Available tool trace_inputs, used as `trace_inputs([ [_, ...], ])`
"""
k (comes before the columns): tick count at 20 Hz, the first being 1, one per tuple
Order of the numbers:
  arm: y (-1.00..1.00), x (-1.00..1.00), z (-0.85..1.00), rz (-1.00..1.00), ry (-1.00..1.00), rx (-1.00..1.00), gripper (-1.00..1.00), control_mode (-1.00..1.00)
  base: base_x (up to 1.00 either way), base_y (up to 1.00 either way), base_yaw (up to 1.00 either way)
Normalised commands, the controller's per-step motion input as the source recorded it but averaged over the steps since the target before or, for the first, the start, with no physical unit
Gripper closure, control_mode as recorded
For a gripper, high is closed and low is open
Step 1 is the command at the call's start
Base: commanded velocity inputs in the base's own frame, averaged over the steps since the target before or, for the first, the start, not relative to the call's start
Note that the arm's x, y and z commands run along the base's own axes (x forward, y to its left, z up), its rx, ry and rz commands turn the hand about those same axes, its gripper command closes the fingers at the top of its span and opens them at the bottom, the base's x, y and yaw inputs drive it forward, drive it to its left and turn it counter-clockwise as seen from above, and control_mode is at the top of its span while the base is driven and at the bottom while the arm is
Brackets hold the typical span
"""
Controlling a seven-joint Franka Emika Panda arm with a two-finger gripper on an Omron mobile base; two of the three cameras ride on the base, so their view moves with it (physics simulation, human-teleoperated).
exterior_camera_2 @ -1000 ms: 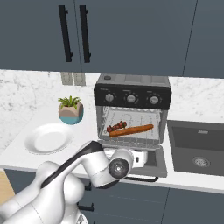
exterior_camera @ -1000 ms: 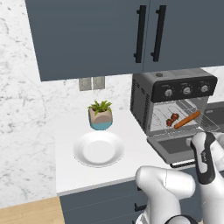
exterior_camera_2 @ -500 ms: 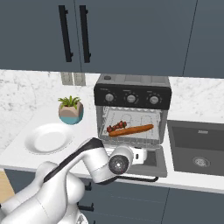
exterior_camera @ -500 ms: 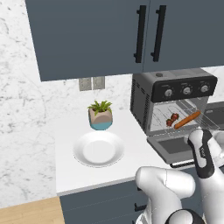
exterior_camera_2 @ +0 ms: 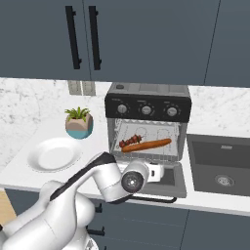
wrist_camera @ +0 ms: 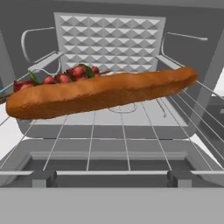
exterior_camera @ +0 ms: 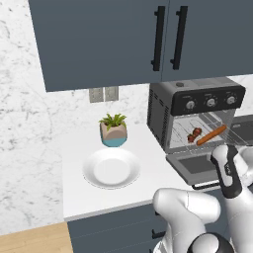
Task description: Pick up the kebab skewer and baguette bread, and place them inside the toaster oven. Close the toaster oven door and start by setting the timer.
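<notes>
A toaster oven [exterior_camera_2: 147, 128] is seen on the tabletop [exterior_camera_2: 29, 176], its toaster oven door [exterior_camera_2: 161, 178] dropped open. The baguette bread [wrist_camera: 100, 92] and kebab skewer [wrist_camera: 57, 78] are laid on the rack. Pushing the rack in is judged next. The arm has eased forward slightly; jaws are spread, empty.

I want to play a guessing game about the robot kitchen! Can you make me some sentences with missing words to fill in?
1. The baguette bread and the kebab skewer lie inside the toaster ____.
2. The toaster oven door hangs ____.
3. The white plate has ____ food on it.
4. The small plant stands in a pot behind the ____.

Missing words: oven; open; no; plate
</notes>
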Motion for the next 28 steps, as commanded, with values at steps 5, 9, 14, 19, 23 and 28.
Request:
trace_inputs([
  [5,0.0,0.06,0.0,0.0,0.0,0.0,-1.0,-1.0,0.0,0.0,0.0],
  [9,0.0,0.08,0.0,0.0,0.0,0.0,-1.0,-1.0,0.0,0.0,0.0],
  [14,0.0,0.17,0.0,0.0,0.0,0.0,-1.0,-1.0,0.0,0.0,0.0],
  [19,0.0,0.21,0.0,0.0,0.0,0.0,-1.0,-1.0,0.0,0.0,0.0],
  [23,0.0,0.28,0.0,0.0,0.0,0.0,-1.0,-1.0,0.0,0.0,0.0],
  [28,0.0,0.3,0.0,0.0,0.0,0.0,-1.0,-1.0,0.0,0.0,0.0],
])
